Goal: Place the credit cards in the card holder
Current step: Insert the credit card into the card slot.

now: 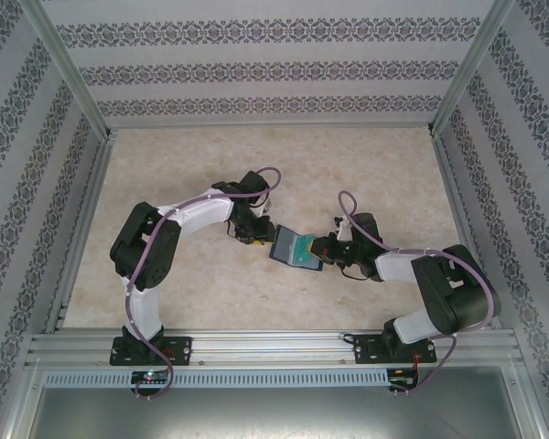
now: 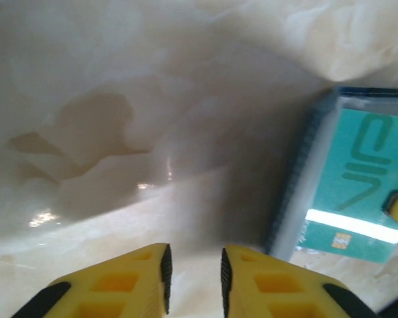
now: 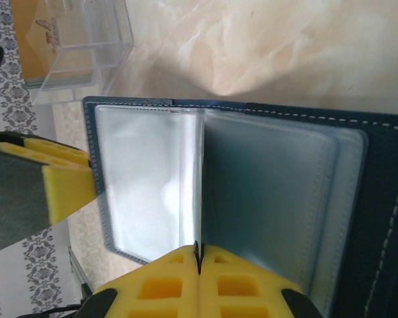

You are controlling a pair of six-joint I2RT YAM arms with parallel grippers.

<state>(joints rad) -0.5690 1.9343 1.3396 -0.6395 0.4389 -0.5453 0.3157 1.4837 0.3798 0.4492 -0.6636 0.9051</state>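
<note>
Yellow foam fingertips of the left gripper (image 2: pixel 194 271) sit a narrow gap apart with nothing between them, low over the beige marble-patterned table (image 1: pixel 366 174); released, no load. From overhead the left gripper (image 1: pixel 253 234) is just left of the card holder (image 1: pixel 296 250), which lies open and skewed near the table's middle, between the two grippers. Left wrist view: card holder (image 2: pixel 322 165) to the right of the fingers, dark navy rim, a clear sleeve on top with a teal card (image 2: pixel 358 179) inside it; the card bears a darker green looping logo and a small orange mark near its lower edge. A glare stripe crosses the sleeve. Right wrist view: card holder (image 3: pixel 378 218) spread like a book, navy cover with white stitching along the edge, lighter blue-grey lining, several clear plastic leaves fanned from the spine. One leaf stands up edge-on and runs down into the right gripper (image 3: pixel 198 265), whose yellow fingers are clenched together on that leaf. Overhead, the right gripper (image 1: pixel 324 249) touches the holder's right side. Beyond the holder in the right wrist view stands a clear plastic box (image 3: pixel 86 59) with an orange card (image 3: pixel 50 33) inside; its print is too blurred to read.
</note>
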